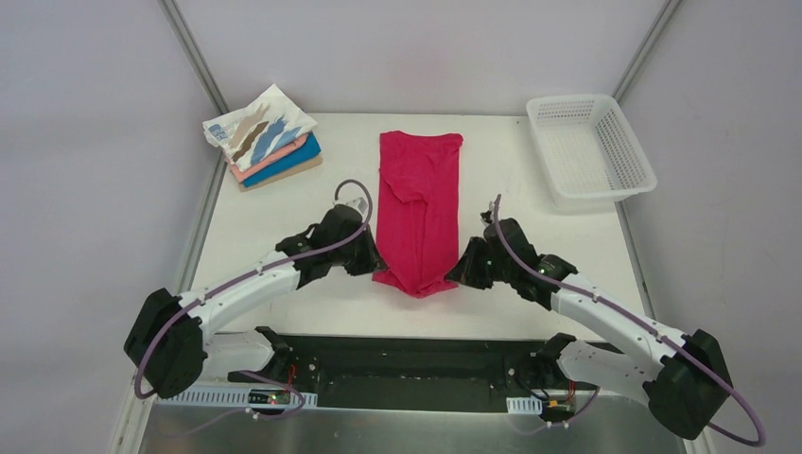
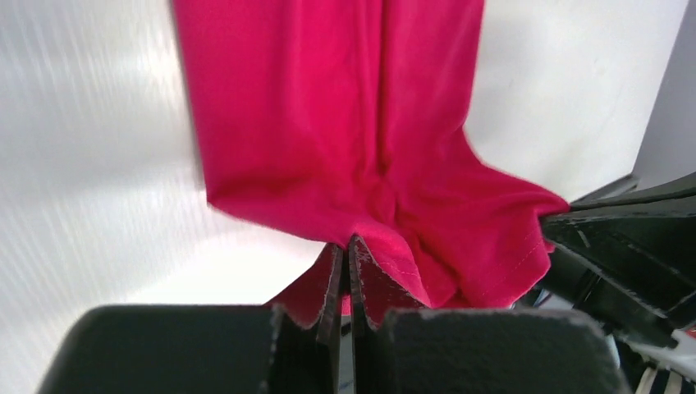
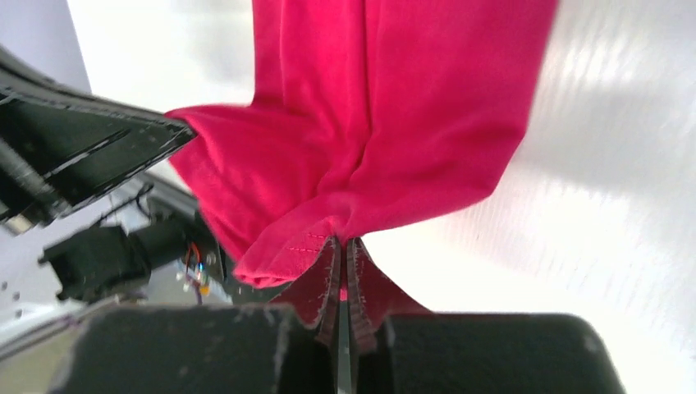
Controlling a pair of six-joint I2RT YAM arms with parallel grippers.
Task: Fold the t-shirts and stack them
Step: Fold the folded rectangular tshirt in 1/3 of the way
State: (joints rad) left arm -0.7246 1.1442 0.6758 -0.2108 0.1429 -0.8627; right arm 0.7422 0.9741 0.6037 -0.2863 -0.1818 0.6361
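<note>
The crimson-pink t-shirt (image 1: 419, 203) lies as a long narrow strip down the middle of the table, its near end lifted. My left gripper (image 1: 374, 268) is shut on the near left corner of it (image 2: 345, 172). My right gripper (image 1: 458, 271) is shut on the near right corner (image 3: 386, 123). The hem sags between the two grippers. A stack of folded t-shirts (image 1: 270, 142) sits at the far left: the white one with tan and blue streaks (image 1: 257, 126) on top, salmon, blue and tan ones under it.
A white plastic mesh basket (image 1: 590, 147) stands at the far right of the table. The white table (image 1: 530, 218) ends just on the near side of the grippers at a dark gap. Grey walls close in the sides.
</note>
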